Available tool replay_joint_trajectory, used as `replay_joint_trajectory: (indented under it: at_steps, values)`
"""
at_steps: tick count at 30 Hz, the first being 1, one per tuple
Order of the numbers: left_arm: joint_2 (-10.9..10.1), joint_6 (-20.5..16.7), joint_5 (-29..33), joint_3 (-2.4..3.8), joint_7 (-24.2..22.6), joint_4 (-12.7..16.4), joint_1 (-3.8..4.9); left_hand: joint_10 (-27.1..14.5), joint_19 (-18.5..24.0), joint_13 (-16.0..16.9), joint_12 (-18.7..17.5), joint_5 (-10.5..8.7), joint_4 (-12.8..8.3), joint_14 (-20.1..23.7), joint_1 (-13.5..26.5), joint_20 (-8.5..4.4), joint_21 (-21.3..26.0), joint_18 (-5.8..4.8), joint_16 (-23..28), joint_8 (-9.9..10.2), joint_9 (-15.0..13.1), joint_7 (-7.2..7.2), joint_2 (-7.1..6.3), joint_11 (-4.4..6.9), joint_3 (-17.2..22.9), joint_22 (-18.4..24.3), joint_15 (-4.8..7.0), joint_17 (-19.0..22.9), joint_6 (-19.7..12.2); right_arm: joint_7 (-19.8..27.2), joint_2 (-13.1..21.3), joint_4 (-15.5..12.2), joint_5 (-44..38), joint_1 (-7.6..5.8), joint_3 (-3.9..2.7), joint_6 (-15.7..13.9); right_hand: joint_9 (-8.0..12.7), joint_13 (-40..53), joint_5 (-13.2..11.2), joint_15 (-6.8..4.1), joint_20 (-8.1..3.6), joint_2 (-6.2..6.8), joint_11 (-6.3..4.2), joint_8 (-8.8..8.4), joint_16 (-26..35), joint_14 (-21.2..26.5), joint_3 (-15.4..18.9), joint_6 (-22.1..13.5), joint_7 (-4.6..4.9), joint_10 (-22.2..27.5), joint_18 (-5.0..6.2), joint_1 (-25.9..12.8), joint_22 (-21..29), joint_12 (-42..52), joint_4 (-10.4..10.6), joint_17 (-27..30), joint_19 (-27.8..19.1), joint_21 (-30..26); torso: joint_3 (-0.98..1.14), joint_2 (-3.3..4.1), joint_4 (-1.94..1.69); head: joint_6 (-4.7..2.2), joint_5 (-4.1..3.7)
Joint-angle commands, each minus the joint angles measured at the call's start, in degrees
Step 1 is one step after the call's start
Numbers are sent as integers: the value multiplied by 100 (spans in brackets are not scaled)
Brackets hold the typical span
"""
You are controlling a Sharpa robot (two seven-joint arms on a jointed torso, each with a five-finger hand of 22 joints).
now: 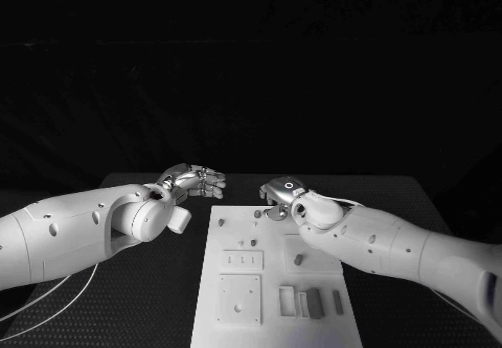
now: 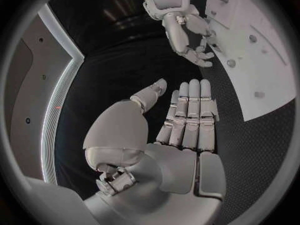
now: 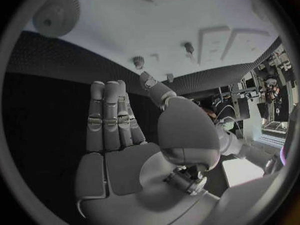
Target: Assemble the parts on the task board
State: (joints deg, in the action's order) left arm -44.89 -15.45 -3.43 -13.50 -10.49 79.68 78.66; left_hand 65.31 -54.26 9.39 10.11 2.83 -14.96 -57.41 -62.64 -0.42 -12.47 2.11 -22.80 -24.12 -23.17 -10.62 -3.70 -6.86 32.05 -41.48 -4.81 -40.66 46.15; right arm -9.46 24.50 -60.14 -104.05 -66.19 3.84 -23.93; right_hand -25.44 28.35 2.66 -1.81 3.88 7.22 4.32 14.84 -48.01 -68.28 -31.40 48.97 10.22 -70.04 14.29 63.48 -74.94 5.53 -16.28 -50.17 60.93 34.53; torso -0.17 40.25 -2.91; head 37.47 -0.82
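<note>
- The left hand (image 1: 194, 181) hangs over the black table (image 1: 157, 304), just off the board's (image 1: 274, 319) 11 o'clock corner; its fingers (image 2: 190, 115) lie straight and side by side, holding nothing.
- The right hand (image 1: 281, 199) is down at the board's far edge, near 12 o'clock, fingers straight and side by side, nothing in it.
- The white board lies mid-table, lengthwise away from the robot, with raised blocks and slots.
- Small dark parts (image 1: 298, 259) stand scattered on it, several at the far end.

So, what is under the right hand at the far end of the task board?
Under the right hand lies the far end of the task board, with one small part beside it. Whatever lies directly beneath the hand is covered.
</note>
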Motion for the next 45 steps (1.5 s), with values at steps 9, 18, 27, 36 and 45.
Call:
replay_joint_trajectory:
  at_steps: [9, 18, 27, 36, 45]
  values:
    - [-56, 53, -29, 6, -103, -77, 22, 8, 24, 12, -30, 6, 20, -7, 17, -23, 35, -45, 24, 28, -2, -11, -11, -23, 1, -9, -27, -13, -30, 868, 1115, -483, 1979, -371, -138, 911, -55, 3431, 18, -217, -217, 108, -219, 87, -1915, 272, 270, 142, -170, 275, 35, 61, -161, 2357, 36, -974, -109, 1235, 7, -56, 156, -99, 15]
    - [-51, 101, -37, 3, -109, -127, 20, 12, 22, 14, -32, 6, 19, -9, 13, -23, 36, -45, 28, 28, -4, -10, -8, -22, 2, -11, -26, -18, -28, 1046, 1231, 146, 2123, -344, -133, 1464, -99, 4749, 22, -173, -314, 153, -188, 57, -3403, 413, 154, 47, -134, 976, 71, -30, -126, 5283, 12, -1266, -155, 2115, 44, -63, 232, -96, 40]
    - [-7, 120, -44, 0, -110, -176, 17, 13, 21, 15, -34, 6, 20, -10, 13, -22, 37, -45, 31, 28, -5, -10, -6, -22, 3, -12, -27, -22, -27, 1095, 1033, 437, 1758, -119, -89, 1456, -107, 4717, 23, -167, -391, 206, -180, 31, -3727, 205, 77, -34, -134, 1029, 71, -98, -119, 5859, 59, -1356, -71, 2314, 34, -72, 228, -98, 43]
    - [24, 137, -56, -9, -100, -212, 16, 14, 21, 16, -37, 6, 21, -11, 15, -21, 39, -46, 35, 29, -6, -11, -4, -23, 2, -14, -27, -26, -28, 1180, 800, 720, 1928, 31, -64, 1526, -87, 4643, 23, -161, -419, 203, -170, 4, -3837, 122, 35, -100, -123, 1061, 71, -163, -112, 6015, 126, -1402, -49, 2370, 27, -61, 204, -96, 35]
    - [27, 143, -62, -8, -100, -181, 17, 13, 21, 16, -39, 6, 21, -11, 15, -21, 40, -46, 37, 29, -6, -11, -4, -23, 1, -14, -28, -28, -28, 1203, 572, 970, 1935, 83, -64, 1344, -77, 4619, 23, -153, -424, 170, -164, -11, -3856, 125, 31, -132, -117, 1069, 71, -187, -110, 6045, 144, -1387, -47, 2380, 22, -56, 189, -94, 22]
